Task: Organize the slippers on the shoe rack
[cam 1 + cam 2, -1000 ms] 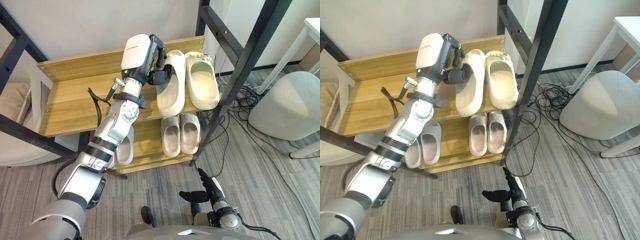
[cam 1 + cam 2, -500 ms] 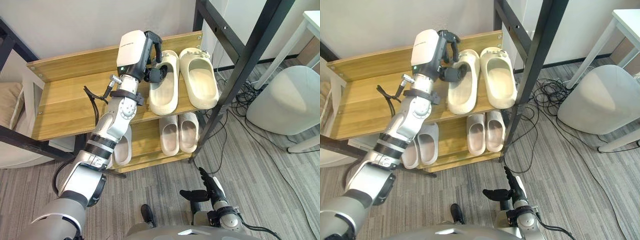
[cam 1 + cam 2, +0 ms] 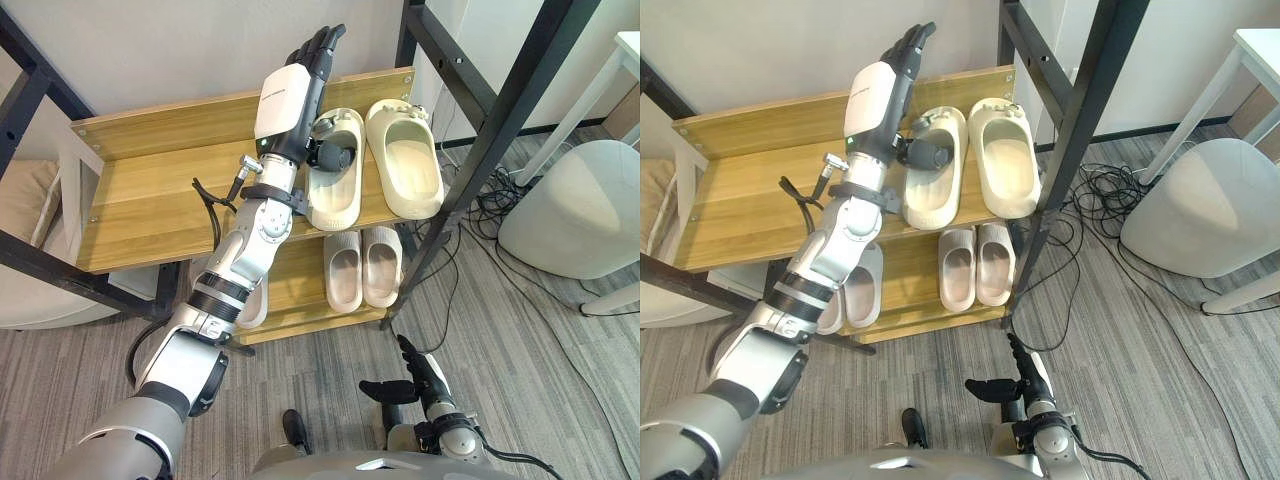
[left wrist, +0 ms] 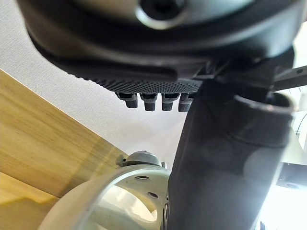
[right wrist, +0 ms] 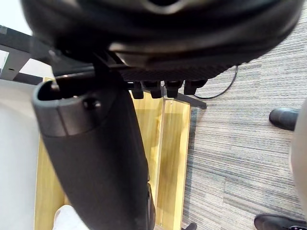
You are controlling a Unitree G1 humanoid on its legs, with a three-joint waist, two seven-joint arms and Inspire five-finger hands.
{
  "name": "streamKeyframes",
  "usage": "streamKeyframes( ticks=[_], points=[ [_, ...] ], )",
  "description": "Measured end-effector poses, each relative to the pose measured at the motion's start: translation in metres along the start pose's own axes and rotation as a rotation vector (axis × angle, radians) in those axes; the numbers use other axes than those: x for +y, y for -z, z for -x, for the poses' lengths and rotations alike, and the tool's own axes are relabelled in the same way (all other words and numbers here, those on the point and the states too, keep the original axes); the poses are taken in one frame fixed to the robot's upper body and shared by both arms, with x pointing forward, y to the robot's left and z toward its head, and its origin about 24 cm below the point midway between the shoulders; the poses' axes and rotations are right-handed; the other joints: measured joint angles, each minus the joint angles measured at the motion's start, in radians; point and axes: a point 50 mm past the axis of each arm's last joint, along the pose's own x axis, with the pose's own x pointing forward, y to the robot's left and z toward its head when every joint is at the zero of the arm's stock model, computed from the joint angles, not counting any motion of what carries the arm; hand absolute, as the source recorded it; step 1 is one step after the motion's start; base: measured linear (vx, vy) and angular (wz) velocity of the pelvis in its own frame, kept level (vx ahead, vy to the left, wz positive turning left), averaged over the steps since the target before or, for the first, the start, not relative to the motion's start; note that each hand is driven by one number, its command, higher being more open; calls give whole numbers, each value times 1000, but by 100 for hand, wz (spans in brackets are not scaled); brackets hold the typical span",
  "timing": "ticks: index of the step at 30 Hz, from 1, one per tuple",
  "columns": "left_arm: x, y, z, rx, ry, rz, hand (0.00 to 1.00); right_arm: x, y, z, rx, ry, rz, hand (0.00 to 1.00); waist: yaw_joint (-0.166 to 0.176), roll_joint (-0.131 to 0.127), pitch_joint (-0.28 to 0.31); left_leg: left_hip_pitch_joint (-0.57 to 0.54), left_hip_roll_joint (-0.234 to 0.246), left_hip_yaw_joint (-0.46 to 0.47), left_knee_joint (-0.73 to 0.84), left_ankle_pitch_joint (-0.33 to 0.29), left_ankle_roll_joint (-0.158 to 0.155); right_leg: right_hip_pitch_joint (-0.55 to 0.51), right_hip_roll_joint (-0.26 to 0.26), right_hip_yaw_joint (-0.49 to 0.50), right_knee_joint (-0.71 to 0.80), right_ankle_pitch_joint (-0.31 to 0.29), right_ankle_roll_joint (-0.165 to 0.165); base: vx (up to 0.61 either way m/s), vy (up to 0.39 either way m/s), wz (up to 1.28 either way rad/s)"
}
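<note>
Currently your left hand (image 3: pixel 290 100) reaches over the shelf (image 3: pixel 150 200), fingers straight and empty, thumb by the left slipper (image 3: pixel 335 195).

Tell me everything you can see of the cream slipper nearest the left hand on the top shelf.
The cream slipper is a chunky, smooth, foam-looking slide. It lies sole-down on the wooden top shelf, toe toward the wall, beside its twin. The open left hand has its thumb over the slipper's strap.

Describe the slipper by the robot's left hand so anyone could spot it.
On the top shelf of the wooden shoe rack, at its right end, two cream slippers lie side by side. It is the left one, beside the left hand.
</note>
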Motion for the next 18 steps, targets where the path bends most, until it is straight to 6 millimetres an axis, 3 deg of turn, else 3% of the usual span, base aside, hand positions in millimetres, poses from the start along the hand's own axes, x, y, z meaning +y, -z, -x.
streamKeyframes(
  ticks=[7,13,18],
  points=[
    [-2,-14,8,-19,-20,143,100,1,1,1,6,-2,1,100,8,0,0,13,0,-9,0,0,1,18,-1,-11,0,-4,0,-8,5,3],
    [10,-33,9,-106,-65,267,100,1,3,1,13,-3,1,100,21,0,0,15,-1,-17,0,1,1,26,-2,-20,0,-6,1,-4,6,4],
    [15,-34,16,-122,-75,326,100,1,4,1,20,-7,4,100,32,1,-1,19,-2,-32,0,2,1,39,-2,-35,0,-10,2,-4,8,8]
  ],
)
